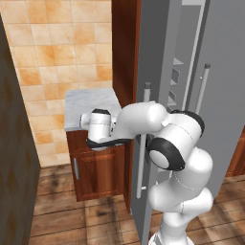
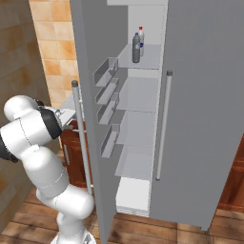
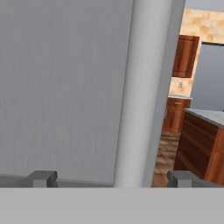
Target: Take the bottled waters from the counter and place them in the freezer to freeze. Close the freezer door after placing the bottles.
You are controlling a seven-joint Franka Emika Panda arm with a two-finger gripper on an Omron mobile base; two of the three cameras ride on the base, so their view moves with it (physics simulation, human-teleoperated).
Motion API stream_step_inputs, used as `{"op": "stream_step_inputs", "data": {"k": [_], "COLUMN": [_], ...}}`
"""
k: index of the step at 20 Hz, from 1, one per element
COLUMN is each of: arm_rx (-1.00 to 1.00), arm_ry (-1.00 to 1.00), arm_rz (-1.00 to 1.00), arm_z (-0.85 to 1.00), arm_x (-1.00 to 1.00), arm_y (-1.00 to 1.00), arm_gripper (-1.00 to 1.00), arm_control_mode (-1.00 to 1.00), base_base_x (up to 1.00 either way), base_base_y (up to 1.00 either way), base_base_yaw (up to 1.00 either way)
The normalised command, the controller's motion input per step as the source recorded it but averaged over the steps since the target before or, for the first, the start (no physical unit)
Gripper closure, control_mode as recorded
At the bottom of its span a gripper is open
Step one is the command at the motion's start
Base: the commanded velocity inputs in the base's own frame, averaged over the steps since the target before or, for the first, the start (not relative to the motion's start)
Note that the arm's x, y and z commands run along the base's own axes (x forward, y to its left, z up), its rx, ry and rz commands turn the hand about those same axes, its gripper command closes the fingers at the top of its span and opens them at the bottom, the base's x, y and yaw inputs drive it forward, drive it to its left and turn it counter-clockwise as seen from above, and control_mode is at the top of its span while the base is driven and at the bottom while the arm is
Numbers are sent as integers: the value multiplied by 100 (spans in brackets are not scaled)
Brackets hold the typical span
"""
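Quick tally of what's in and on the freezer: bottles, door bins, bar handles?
Bottled waters on the top shelf: 2
Door bins inside the freezer door: 4
Bar handles: 2
Total: 8

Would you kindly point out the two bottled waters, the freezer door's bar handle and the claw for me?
bottled waters [image 2: 137, 47], right base view, on the body of the nearer bottle on the top shelf.
bar handle [image 3: 142, 92], hand view, on the middle of the bar.
claw [image 3: 111, 178], hand view, midway between its open tips.
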Motion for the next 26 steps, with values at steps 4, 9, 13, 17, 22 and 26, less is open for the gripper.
{"op": "stream_step_inputs", "data": {"k": [4,9,13,17,22,26], "arm_rx": [-2,0,0,0,4,22], "arm_ry": [0,0,0,0,2,6], "arm_rz": [-1,0,0,0,0,7], "arm_z": [0,0,0,4,5,0], "arm_x": [-12,-13,-10,-6,0,0], "arm_y": [-24,-29,-44,-41,-30,-48], "arm_gripper": [-100,-100,-100,-100,-100,-100], "arm_control_mode": [-100,-100,-100,-100,-100,-100], "base_base_x": [0,0,0,0,0,0], "base_base_y": [0,0,0,0,0,0], "base_base_yaw": [0,0,0,0,0,0]}}
